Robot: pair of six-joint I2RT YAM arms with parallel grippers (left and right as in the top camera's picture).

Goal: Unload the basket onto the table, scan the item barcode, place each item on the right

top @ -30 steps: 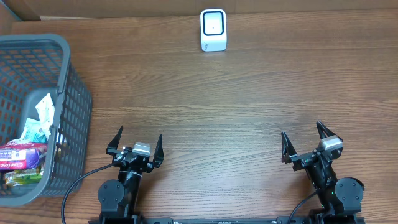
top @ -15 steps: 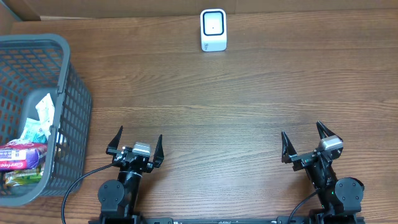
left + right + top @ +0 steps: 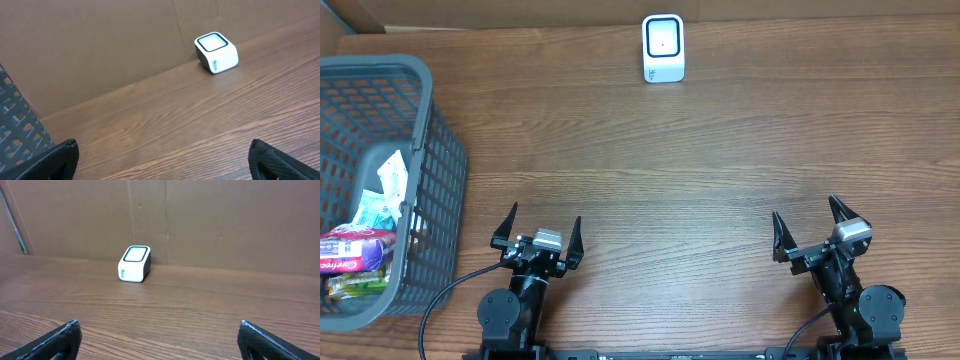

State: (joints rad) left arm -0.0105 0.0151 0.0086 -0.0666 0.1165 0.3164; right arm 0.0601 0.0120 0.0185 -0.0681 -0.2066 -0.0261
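Left fingers [image 3: 506, 226] and right fingers [image 3: 840, 212] splayed wide, each arm [image 3: 508, 308] folded low.

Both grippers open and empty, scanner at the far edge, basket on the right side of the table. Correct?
No. The basket is on the left side, next to the left gripper; the overhead view shows it. Left and right gripper are open and empty, and the scanner is at the far edge.

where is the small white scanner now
In the overhead view the small white box-shaped scanner stands far back on the wooden table, near centre, right of the grey plastic basket.
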